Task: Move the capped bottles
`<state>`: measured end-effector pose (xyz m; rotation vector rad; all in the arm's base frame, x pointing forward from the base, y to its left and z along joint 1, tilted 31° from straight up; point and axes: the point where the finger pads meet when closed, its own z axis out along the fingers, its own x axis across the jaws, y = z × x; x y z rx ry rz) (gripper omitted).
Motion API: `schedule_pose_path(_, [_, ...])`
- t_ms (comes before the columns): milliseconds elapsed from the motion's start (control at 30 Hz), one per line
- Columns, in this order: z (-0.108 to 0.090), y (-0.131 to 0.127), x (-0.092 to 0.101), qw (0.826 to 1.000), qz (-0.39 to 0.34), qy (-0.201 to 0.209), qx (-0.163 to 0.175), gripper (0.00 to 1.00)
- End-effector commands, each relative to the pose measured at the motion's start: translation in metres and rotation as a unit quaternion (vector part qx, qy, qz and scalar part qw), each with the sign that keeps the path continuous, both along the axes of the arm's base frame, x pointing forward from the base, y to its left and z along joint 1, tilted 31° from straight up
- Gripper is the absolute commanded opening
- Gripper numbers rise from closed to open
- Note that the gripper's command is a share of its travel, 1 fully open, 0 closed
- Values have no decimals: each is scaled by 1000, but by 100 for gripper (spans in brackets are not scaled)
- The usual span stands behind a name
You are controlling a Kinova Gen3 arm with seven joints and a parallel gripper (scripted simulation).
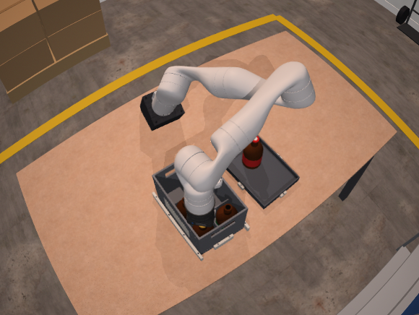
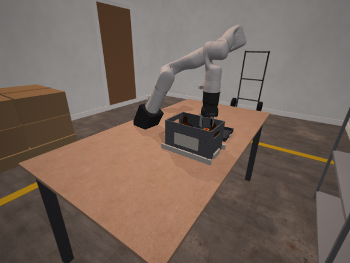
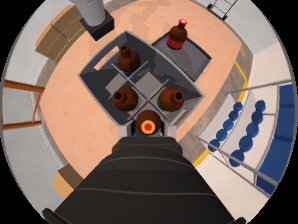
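Observation:
The dark crate (image 1: 161,182) (image 2: 171,131) (image 3: 99,76) stands at the table's front middle. My gripper (image 2: 206,123) is open and reaches down into its near corner cell. The fingers flank a capped brown bottle (image 1: 202,227) (image 2: 206,129) (image 3: 148,124) with an orange-and-yellow cap without closing on it. Three open brown bottles (image 3: 125,58) (image 3: 124,98) (image 3: 170,98) stand in other cells; one of them (image 1: 227,211) shows in the top view. A red-capped bottle (image 1: 252,153) (image 3: 177,34) with a red label stands upright on the black tray (image 1: 278,188) (image 2: 228,131) (image 3: 197,60) beside the crate.
The arm's black base (image 1: 162,113) (image 2: 147,117) sits behind the crate. Cardboard boxes (image 1: 43,40) (image 2: 30,114) stand off the table to the left. A hand truck (image 2: 250,81) is by the far wall and a shelf (image 2: 338,181) at the right.

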<state>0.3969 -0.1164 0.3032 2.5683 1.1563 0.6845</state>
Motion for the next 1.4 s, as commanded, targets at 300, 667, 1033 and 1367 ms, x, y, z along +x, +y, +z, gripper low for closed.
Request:
schedule_pose_path(300, [-11, 0, 7, 1000, 0, -1, 0, 100])
schedule_pose_path(667, [-20, 0, 14, 1000, 1, -1, 0, 100])
schedule_pose_path(1033, [-33, -2, 20, 1000, 0, -1, 0, 100])
schedule_pose_path(1367, [-38, -1, 23, 1000, 1, -1, 0, 100])
